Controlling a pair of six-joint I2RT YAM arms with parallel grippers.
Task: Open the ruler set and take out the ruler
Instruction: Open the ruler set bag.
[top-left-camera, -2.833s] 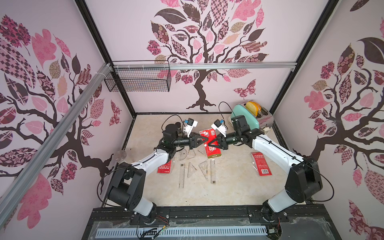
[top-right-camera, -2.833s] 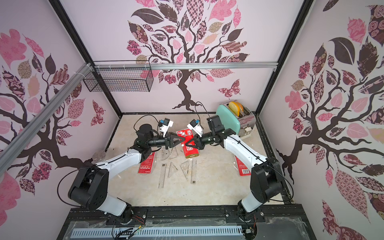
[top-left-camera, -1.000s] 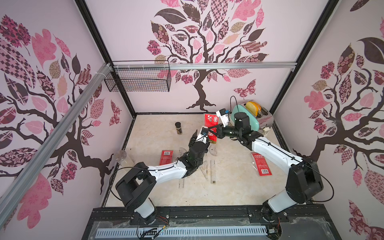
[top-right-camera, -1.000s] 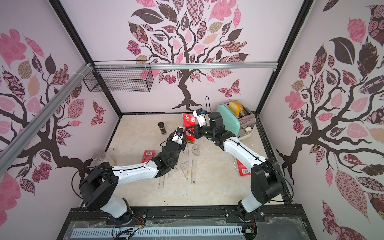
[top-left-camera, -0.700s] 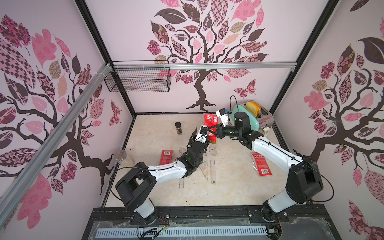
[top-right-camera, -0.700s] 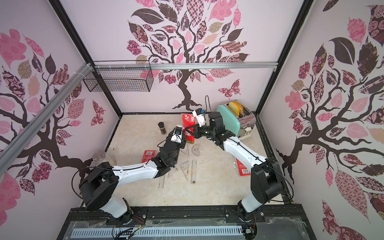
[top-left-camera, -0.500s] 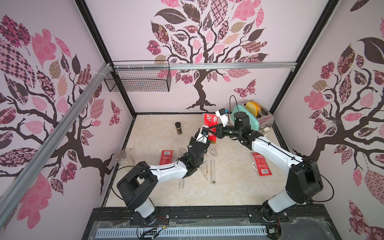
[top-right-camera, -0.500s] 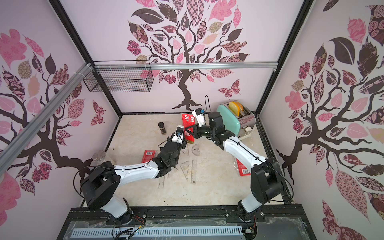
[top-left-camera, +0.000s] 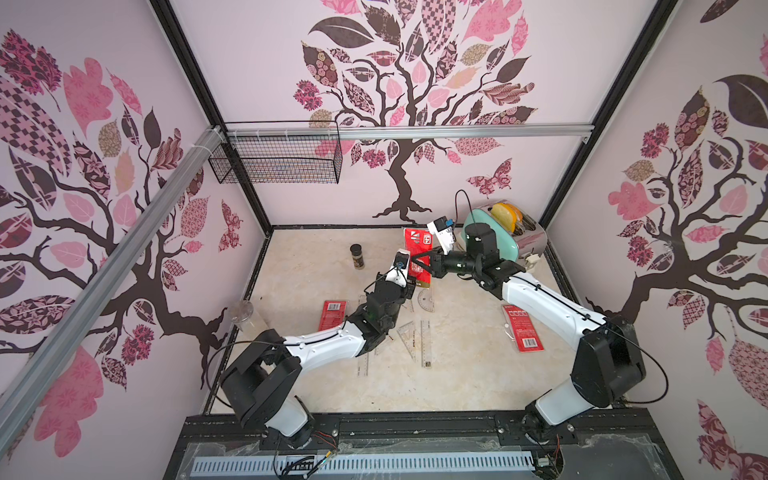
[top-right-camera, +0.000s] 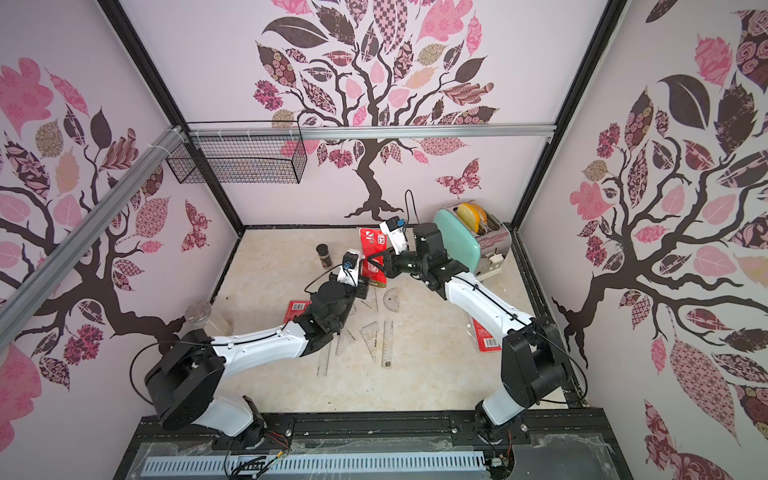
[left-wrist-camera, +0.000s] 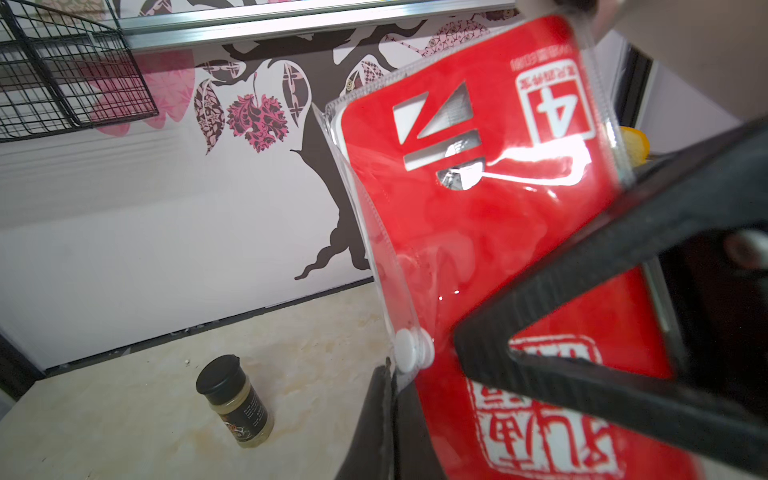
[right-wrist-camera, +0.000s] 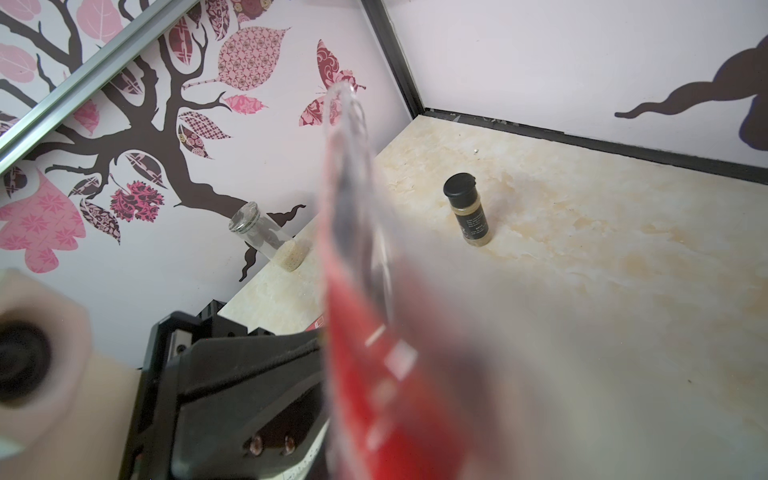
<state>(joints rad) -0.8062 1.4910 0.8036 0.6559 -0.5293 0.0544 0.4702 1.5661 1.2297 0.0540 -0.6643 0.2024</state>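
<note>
The ruler set is a red card in a clear plastic pouch, held upright above the table's back middle. My right gripper is shut on its lower half; its black fingers cross the red face. My left gripper is shut on the pouch's clear flap edge, just below the white snap button. In the right wrist view the pouch shows edge-on and blurred. Several clear rulers lie loose on the table. I cannot make out a ruler inside the pouch.
A protractor and set squares lie under the arms. Two more red packs lie flat. A spice jar stands back left, a toaster back right, an upright glass jar by the left wall.
My left arm has swung in under the raised pouch and its jaws have closed on the flap edge. The right gripper has moved the pouch slightly over the last second.
</note>
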